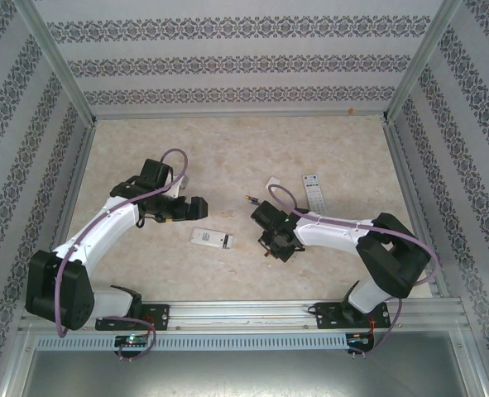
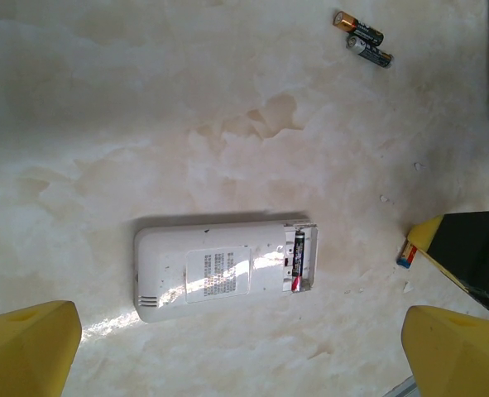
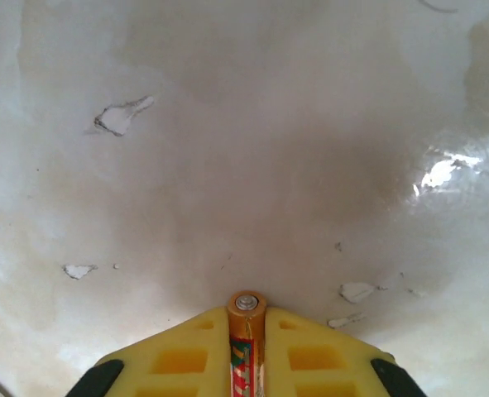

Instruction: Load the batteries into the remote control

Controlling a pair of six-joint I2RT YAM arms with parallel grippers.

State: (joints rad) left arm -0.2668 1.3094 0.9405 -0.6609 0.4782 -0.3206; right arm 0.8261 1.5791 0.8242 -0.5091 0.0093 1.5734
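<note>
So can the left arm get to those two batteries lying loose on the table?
Probably yes. The left gripper is open, and just bare table lies between it and the loose batteries. The right gripper, shut on another battery, is close by though.

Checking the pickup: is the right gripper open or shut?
Shut: the right gripper pinches a battery, whose capped end sticks out in front.

I work in a lab test booth. My white-and-black left arm [image 1: 103, 227] and right arm [image 1: 335, 231] are bolted to a silver aluminium rail [image 1: 252, 313]. A beige marble-patterned tabletop [image 1: 227, 149] is boxed in by grey-ornamented wallpapered panels [image 1: 227, 58] on bare metal posts [image 1: 55, 62].
</note>
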